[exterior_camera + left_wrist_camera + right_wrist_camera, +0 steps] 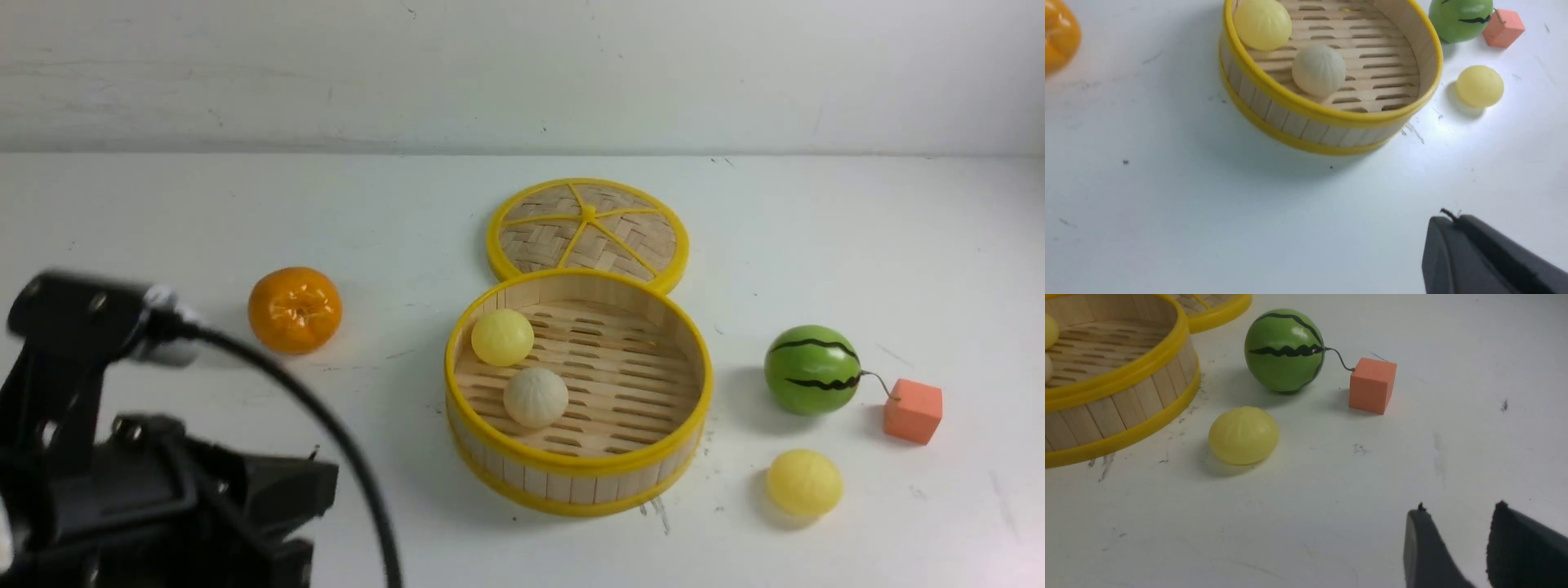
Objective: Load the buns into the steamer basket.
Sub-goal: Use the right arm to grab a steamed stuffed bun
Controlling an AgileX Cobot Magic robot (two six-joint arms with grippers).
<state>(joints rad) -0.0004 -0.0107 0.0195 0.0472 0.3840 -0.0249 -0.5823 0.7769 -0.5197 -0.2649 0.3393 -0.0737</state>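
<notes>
The steamer basket [571, 469] stands mid-table. It holds a pale yellow bun [502, 336] and an off-white bun [535, 397]. A second pale yellow bun [803, 483] lies on the table to the basket's right, also in the right wrist view [1243, 435] and the left wrist view [1479, 86]. My left gripper [1449, 218] is shut and empty, over bare table in front of the basket [1306, 122]. My right gripper [1459, 508] is open and empty, nearer than the loose bun and to its right. The right arm is out of the front view.
An orange [295, 309] lies left of the basket. The woven lid [588, 230] lies flat behind it. A green watermelon ball [812, 369] and an orange cube [913, 411] sit just behind the loose bun. My left arm [147, 474] fills the near left corner.
</notes>
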